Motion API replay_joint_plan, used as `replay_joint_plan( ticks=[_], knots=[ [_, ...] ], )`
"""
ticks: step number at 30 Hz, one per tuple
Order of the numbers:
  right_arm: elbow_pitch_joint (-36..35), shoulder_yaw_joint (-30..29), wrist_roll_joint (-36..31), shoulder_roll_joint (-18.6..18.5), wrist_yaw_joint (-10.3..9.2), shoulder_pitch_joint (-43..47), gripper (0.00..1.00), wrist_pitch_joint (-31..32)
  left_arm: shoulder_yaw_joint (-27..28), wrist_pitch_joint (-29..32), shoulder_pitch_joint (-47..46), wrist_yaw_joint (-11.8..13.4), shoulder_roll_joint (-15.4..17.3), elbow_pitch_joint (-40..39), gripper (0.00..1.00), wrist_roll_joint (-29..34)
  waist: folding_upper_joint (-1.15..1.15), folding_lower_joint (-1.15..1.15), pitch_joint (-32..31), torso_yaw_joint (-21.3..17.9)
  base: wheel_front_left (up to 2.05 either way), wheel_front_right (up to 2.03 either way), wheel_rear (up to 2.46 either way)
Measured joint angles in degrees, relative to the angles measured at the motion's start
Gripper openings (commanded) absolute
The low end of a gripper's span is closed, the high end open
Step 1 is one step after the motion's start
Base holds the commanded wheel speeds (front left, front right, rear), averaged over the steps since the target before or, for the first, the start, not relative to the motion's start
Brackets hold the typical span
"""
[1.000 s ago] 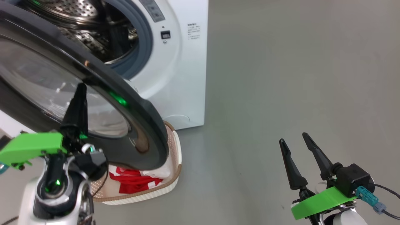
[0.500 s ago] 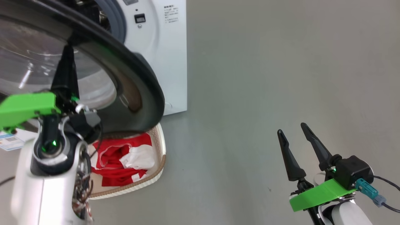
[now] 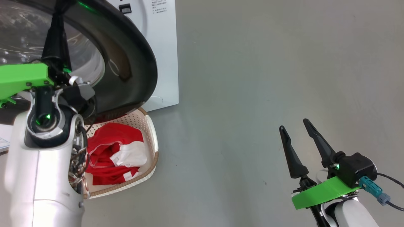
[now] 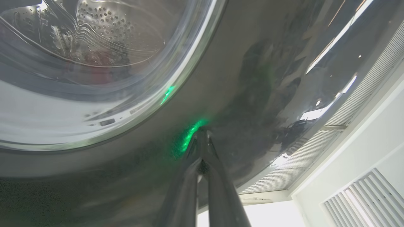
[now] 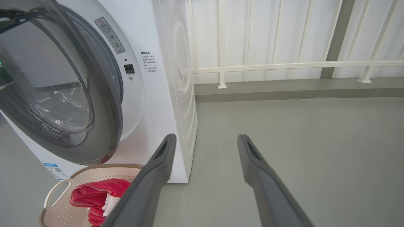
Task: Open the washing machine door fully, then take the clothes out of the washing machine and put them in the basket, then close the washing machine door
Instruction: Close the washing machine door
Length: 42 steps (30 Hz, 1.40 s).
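Floor point(image 3: 252, 78): smooth grey.
Wall point(image 5: 284, 31): white ribbed panels.
Washing machine point(image 5: 164, 94) stickers point(image 5: 109, 31): unreadable.
Left tool point(image 4: 202, 134): pressed together, tips at the door point(image 4: 252, 78) rim.
Right tool point(image 5: 205, 138): spread, empty.

The head view looks steeply down from above the right edge of the washing machine door point(image 3: 135, 56). The left wrist view sits close under the door's rim, facing up. The right wrist view is low and well right of the door, sharing it and the basket point(image 3: 151, 138) with the head view.

Bare grey floor point(image 3: 268, 78) (smooth) edged by white railing point(image 5: 284, 66).
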Motion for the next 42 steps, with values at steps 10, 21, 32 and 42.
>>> replay_joint_plan(
  ticks=[10,21,32,42],
  knots=[
    [0.56,0.00,0.01,0.00,0.00,0.07,1.00,0.00,0.53,2.10,1.02,-3.42,0.02,1.79,0.84,-0.59,0.00,0.00,-2.31,0.68,0.00,0.00,0.00],
    [1.63,0.02,0.00,0.00,0.00,1.42,1.00,0.00,1.40,2.16,14.60,-8.00,1.87,-2.13,1.00,0.58,0.00,0.00,-7.52,2.38,0.00,0.00,0.00],
    [2.07,-0.16,0.00,0.00,0.00,4.57,1.00,0.00,-5.58,-6.91,30.74,-11.58,9.75,-11.11,1.00,25.08,0.00,0.00,-13.54,4.78,0.00,0.00,0.00],
    [1.67,-0.53,0.01,0.02,0.00,6.43,1.00,0.00,-7.91,-9.93,42.71,-8.38,13.83,-17.41,1.00,51.44,0.00,0.00,-16.92,6.32,0.00,0.00,0.00]
  ],
)
